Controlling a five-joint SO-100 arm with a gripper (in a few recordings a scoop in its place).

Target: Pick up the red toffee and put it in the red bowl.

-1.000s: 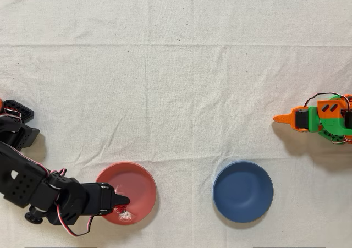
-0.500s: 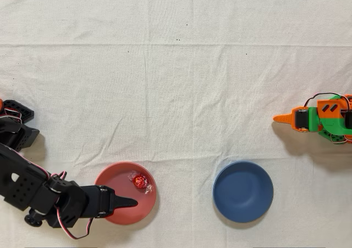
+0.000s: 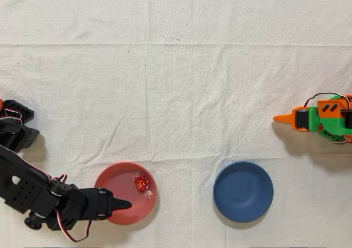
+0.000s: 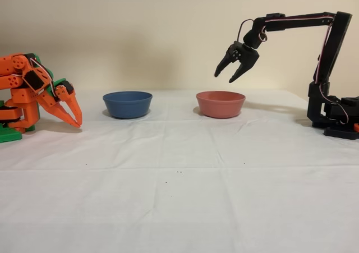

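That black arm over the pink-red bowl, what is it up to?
The black arm's gripper hangs open above the red bowl, holding nothing. The red toffee lies inside that bowl, so the sweet looks delivered. The blue bowl beside it is empty, and the orange arm stands idle across the white cloth.

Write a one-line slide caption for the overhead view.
Red toffee lies inside the red bowl; the black arm's open gripper hangs above its rim.
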